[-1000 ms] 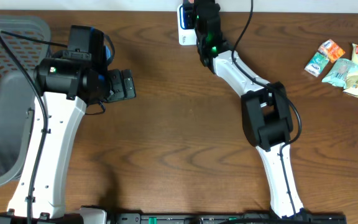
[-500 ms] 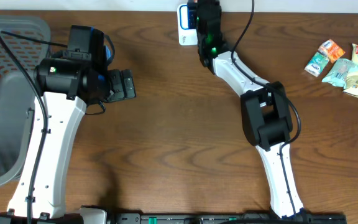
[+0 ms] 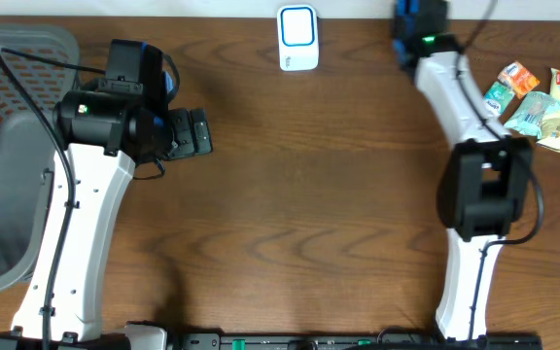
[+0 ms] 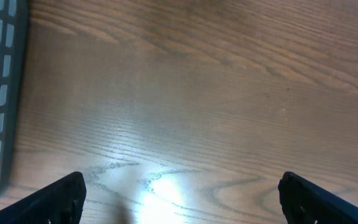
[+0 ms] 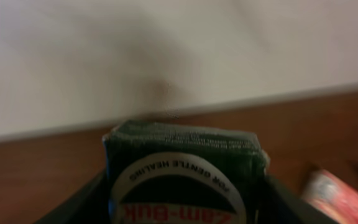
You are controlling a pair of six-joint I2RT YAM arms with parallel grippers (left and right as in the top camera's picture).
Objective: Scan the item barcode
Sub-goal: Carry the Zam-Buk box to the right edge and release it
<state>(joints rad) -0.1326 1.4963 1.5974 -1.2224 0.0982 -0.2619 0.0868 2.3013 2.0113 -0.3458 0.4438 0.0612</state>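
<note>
I clamp the Zam-Buk pack [image 5: 185, 146] in my right gripper [image 3: 418, 21], upper right, probably keeping faces free for the scanner [image 3: 297, 37]; left gripper [image 4: 179, 199] spread idle.

A mock shop checkout is suggested by a white blue-framed barcode scanner [image 3: 297, 37] at 12 o'clock, colourful snack packets [image 3: 542, 102] at 2 o'clock and a grey plastic basket [image 3: 37, 39] at 9 o'clock.

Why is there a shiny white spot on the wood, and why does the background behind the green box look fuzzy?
Left wrist view: light bounces off the table, making glare. Right wrist view: the green box sits very near the lens, so the background is probably out of focus.
</note>
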